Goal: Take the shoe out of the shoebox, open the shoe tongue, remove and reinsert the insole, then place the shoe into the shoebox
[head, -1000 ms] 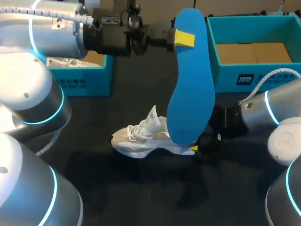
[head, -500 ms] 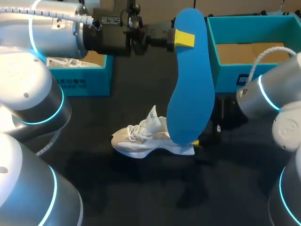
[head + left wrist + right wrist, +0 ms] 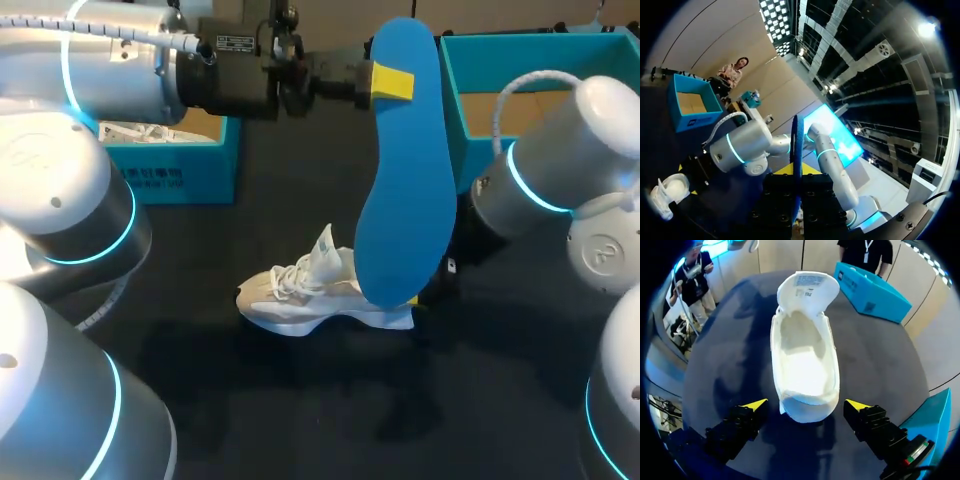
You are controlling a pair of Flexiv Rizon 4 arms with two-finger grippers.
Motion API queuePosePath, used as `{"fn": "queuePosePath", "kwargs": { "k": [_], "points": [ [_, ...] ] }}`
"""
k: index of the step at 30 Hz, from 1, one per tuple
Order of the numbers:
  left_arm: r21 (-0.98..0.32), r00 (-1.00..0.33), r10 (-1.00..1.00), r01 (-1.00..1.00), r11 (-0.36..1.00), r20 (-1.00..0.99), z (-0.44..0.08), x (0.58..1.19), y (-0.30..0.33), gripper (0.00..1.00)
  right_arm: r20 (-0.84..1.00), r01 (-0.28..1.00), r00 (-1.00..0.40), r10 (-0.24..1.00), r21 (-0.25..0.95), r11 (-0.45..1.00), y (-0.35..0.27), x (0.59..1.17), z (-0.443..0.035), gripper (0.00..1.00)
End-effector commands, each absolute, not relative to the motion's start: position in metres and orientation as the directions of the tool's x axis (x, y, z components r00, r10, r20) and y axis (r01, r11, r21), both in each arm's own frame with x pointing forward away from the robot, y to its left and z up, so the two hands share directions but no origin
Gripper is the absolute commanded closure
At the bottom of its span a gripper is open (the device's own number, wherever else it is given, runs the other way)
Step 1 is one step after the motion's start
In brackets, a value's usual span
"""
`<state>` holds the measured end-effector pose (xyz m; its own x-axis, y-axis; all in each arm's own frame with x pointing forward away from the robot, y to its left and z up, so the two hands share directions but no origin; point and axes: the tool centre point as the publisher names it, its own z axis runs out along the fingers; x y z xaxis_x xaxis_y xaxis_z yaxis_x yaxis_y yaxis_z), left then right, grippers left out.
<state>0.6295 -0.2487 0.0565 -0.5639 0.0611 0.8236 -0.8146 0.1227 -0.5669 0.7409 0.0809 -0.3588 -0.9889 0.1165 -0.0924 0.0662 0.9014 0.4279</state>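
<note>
My left gripper hangs high over the table, shut on the top end of a blue insole that dangles upright. In the left wrist view the insole shows edge-on between the yellow tips. Below it a white shoe lies on the black table, tongue folded open and its inside bare. My right gripper stands open at the heel, one fingertip on either side, neither touching. In the head view the insole hides only part of that gripper. The teal shoebox stands open at the back right.
A second teal box holding white paper sits at the back left, under my left arm. The dark tabletop stretches in front of the shoe.
My right arm's elbow and upper links have swung up and inward over the right side of the table, while its gripper stays by the shoe's heel. Left arm and insole have not moved.
</note>
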Motion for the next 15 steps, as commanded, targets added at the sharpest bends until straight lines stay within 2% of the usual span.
{"fn": "queuePosePath", "kwargs": {
  "k": [1, 15],
  "points": [
    [-0.566, -0.564, 0.059, -0.815, 0.122, 0.824, 0.056, 0.628, -0.249, 1.00, -0.103, 0.085, -0.988, 0.113, 0.241, 0.967, 0.083, 0.738, -0.356, 0.00],
    [-0.566, -0.564, 0.059, -0.815, 0.122, 0.824, 0.056, 0.628, -0.249, 1.00, -0.107, 0.082, -0.988, 0.107, 0.211, 0.974, 0.081, 0.749, -0.354, 0.00]
  ]
}}
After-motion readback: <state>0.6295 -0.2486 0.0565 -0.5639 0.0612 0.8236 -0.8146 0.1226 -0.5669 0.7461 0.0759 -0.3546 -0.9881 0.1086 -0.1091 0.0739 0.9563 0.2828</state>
